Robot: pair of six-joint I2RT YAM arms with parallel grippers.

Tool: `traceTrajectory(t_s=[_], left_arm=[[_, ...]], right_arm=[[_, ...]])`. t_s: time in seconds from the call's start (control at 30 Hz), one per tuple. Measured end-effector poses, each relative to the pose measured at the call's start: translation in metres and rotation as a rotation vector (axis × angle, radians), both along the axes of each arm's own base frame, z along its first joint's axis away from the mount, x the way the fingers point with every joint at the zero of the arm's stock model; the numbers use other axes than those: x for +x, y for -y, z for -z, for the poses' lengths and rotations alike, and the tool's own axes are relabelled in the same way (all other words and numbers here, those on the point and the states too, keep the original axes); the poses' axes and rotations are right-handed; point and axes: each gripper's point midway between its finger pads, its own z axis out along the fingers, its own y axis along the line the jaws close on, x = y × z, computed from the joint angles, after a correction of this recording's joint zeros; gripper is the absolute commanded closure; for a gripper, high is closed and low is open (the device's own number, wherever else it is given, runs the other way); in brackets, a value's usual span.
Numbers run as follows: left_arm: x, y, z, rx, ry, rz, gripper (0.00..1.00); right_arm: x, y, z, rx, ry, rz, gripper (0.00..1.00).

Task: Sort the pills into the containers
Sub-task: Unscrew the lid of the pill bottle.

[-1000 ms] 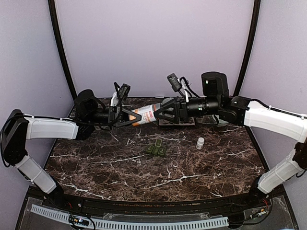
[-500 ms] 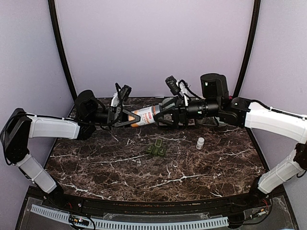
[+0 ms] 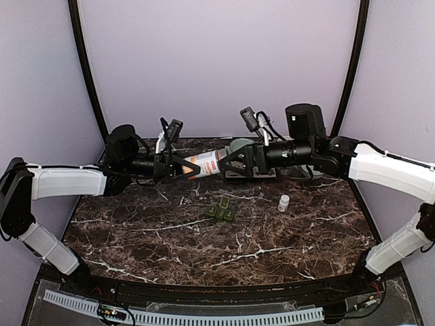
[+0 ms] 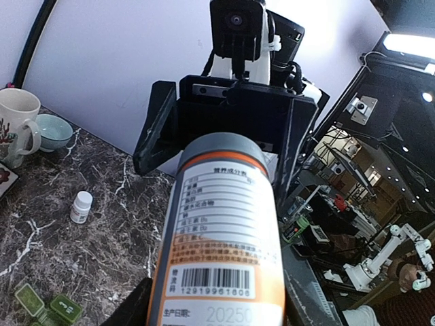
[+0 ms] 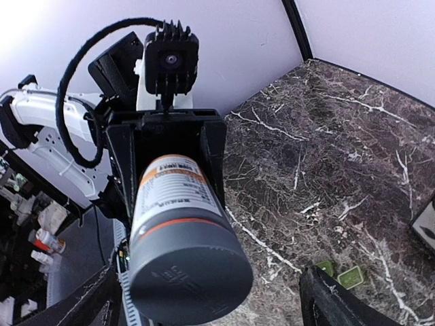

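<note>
Left gripper (image 3: 182,167) pinches the bottle (image 3: 206,161) level above the table (image 3: 136,231) – right gripper (image 3: 228,163) has its jaws spread around the grey cap (image 5: 190,275), not touching it. This looks like the opening step; next, clamp and twist. The pill box (image 3: 222,212) sits on the table nearby – pills unseen.

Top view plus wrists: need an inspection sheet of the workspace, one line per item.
Surface: dark marble table with white veins.
Job's things: green pill box at mid-table, standing free; pills: nothing seen.
Clutter: small white bottle to the right of the box; mug and bowl side by side.
Grippers: left gripper shut on the base of the labelled bottle, held level above the table; right gripper open, one finger on each side of the bottle's grey cap end, not touching it.
Cables: black cable loops off the left wrist camera, away from the bottle.
Surroundings: lilac wall, black post at each side.
</note>
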Motion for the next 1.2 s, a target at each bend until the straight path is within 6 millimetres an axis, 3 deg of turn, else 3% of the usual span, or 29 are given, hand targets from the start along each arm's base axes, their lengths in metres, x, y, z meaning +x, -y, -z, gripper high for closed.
traceTrajectory(t_s=[0.33, 0.53, 0.73, 1.2], left_arm=[[0.012, -0.001, 0.007, 0.029, 0.089, -0.083, 0.93], [0.013, -0.003, 0.002, 0.025, 0.149, -0.109, 0.92], [0.013, -0.003, 0.009, 0.05, 0.165, -0.114, 0.92], [0.014, 0.0, 0.013, 0.077, 0.195, -0.123, 0.93]], right_arm=[[0.012, 0.007, -0.017, 0.115, -0.257, 0.101, 0.09], [0.02, 0.005, -0.013, 0.134, -0.37, 0.14, 0.1], [0.022, -0.001, -0.004, 0.134, -0.447, 0.139, 0.12], [0.022, -0.007, 0.0, 0.135, -0.503, 0.122, 0.35]])
